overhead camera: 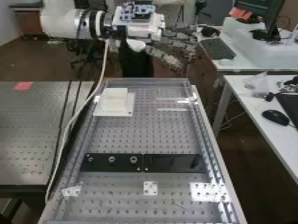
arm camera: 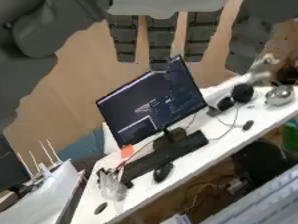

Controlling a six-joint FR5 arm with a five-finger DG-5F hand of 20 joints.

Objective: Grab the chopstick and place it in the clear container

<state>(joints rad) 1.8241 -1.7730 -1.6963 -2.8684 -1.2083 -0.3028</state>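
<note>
High view, red tag (overhead camera: 23, 86): laid by the far edge of the left bench (overhead camera: 40, 130).
White arm (overhead camera: 66, 22): held above and beyond the far edge of the middle bench (overhead camera: 159, 135).
White block (overhead camera: 114, 102): set near the far left corner of the middle bench.
Black bar (overhead camera: 159, 162): laid across the middle bench, between its left and right edges.
Hand (overhead camera: 166, 57): held beyond that bench's far edge; fingers straight and spread, as seen in the wrist view too, with nothing gripped.
Clear plastic (overhead camera: 256, 85): left near the far left corner of the right table (overhead camera: 249, 112); whether the container is meant by it cannot be told.
Chopstick: its place cannot be told.
Clear container: cannot be identified with certainty.
Done: no grasp is made, and no placing can be confirmed.
Left: judging by the empty hand, the chopstick is probably still to be reached, grasped, carried and placed.
</note>
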